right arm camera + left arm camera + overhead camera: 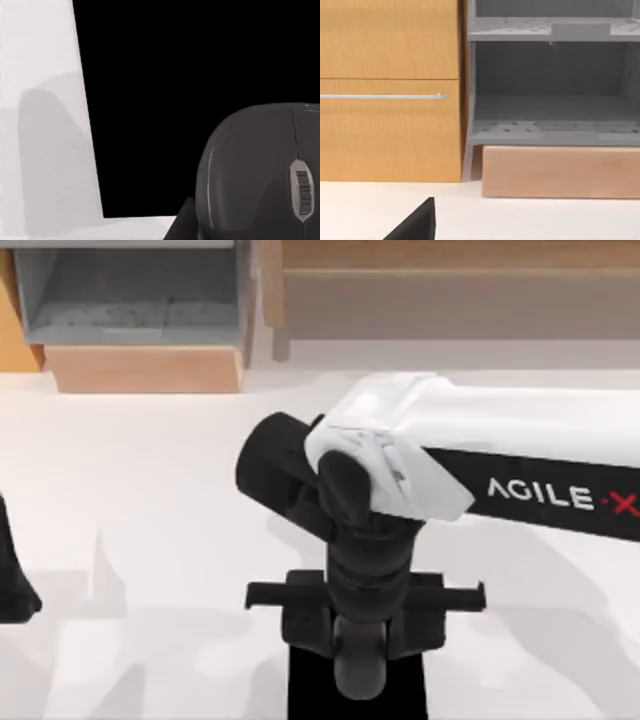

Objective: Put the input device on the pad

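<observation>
My right arm reaches in from the right, and its gripper [362,640] points down over the pad [310,690], a flat black rectangle at the table's front centre. The input device [361,672], a small dark rounded mouse, sits between the finger blocks, which flank it closely. The right wrist view has the mouse [260,175] with its scroll wheel close up against the black pad [190,75], and a finger [182,222] at its side. I cannot tell whether the mouse rests on the pad or hangs just above it. My left arm [12,580] stays parked at the left edge.
At the back left a grey shelf unit [130,295] stands on a wooden block [145,368]. The left wrist view faces a wooden drawer front [387,100] and that grey shelf [550,100]. White tabletop [150,540] lies open left of the pad.
</observation>
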Controlling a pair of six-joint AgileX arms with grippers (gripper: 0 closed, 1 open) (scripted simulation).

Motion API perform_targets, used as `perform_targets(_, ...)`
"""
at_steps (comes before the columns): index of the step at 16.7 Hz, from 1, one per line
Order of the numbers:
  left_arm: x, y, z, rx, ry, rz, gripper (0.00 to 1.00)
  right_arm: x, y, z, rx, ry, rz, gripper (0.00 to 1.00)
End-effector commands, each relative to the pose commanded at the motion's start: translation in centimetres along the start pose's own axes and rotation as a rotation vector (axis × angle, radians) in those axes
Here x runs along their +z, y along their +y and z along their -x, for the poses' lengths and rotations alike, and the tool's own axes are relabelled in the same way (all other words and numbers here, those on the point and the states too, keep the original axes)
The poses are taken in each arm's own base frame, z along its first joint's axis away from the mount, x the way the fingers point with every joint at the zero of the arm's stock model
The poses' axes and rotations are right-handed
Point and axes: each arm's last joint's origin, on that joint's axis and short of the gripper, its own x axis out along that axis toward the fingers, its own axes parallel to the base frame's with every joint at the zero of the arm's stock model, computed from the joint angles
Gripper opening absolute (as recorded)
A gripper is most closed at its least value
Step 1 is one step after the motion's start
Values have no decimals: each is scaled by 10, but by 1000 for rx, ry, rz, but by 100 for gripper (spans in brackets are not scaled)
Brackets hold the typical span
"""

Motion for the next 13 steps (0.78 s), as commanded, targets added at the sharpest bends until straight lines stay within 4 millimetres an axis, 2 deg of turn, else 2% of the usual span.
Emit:
perform_targets(6,0,0,0,0,0,0,100,-6,-1,-21,-5,85,1,0)
perform_targets(13,0,0,0,0,0,0,100,3,1,-21,24,-68,11,0)
